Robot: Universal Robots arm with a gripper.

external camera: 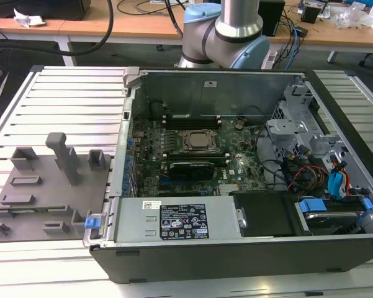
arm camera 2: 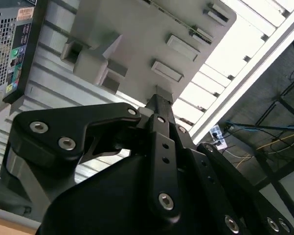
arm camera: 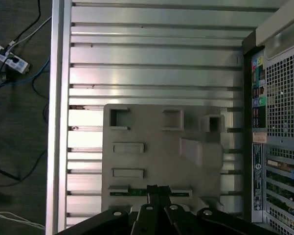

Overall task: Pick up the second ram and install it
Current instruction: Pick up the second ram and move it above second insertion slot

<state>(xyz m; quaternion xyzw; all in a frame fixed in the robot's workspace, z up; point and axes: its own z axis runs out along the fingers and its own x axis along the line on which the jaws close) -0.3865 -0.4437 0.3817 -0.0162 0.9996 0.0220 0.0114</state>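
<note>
First, exterior view: the grey fixture tray (external camera: 49,189) sat on the exterior view's left of the open computer case (external camera: 236,261).

First wrist view: the second ram (arm camera: 132,192) showed as a thin green strip in the near slot of the tray. Its long axis ran along that edge, with one end pointing right toward the case. The gripper (arm camera: 158,189) hung over its middle, fingers closed together with nothing between them.

Second wrist view: the gripper was above the tray.

Risk, judged: descending closed, or out of line with the stick, the fingers would strike its top edge.
</note>
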